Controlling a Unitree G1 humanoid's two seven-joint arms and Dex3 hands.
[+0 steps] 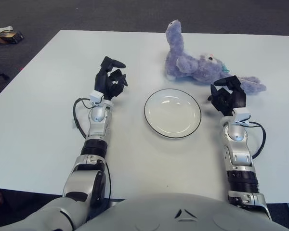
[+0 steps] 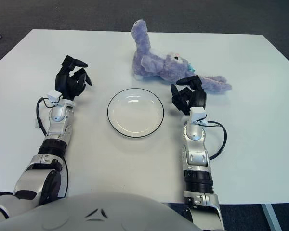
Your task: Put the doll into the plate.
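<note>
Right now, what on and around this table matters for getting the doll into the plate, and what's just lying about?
Part of the job: purple doll, white plate, right hand just in front of the doll, left hand left of the plate.

Lying about: small dark object on the floor, far left.

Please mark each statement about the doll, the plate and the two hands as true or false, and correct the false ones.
1. The purple doll lies inside the plate. False: it lies on the table beyond the plate.
2. The plate holds nothing. True.
3. The right hand shows beside the doll, holding nothing. True.
4. The left hand grasps the plate's rim. False: it shows left of the plate, apart from it.
</note>
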